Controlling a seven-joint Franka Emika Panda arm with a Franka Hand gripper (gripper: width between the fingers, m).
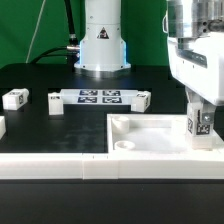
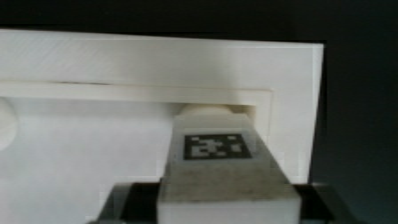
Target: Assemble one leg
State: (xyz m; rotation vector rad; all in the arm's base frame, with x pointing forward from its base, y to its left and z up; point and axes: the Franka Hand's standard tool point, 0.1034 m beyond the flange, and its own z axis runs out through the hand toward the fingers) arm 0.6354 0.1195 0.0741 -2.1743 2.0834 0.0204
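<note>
Gripper (image 1: pixel 200 108) clenched on the leg (image 1: pixel 199 124), upright, tagged face out, over the tray (image 1: pixel 150 137) corner at the table's front edge, exterior view's right. Risk: tilt or offset jams it against the rim. Loose legs (image 1: pixel 17 98) sit apart.

The exterior view was evenly and brightly lit, apparently from overhead. The white tray (image 1: pixel 150 135) below the gripper (image 1: pixel 199 122) was nearly washed out, its rim detail carried only by faint grey shading. Short soft shadows were cast just beneath the small parts on the black table (image 1: pixel 40 125). The arm casing above the gripper was rendered soft and overexposed.

The wrist view was dimmer and markedly blurred. The tag on the leg (image 2: pixel 217 150) held between the fingers was still legible. Only faint grey shading was seen in the tray recess just beyond the leg's tip.
</note>
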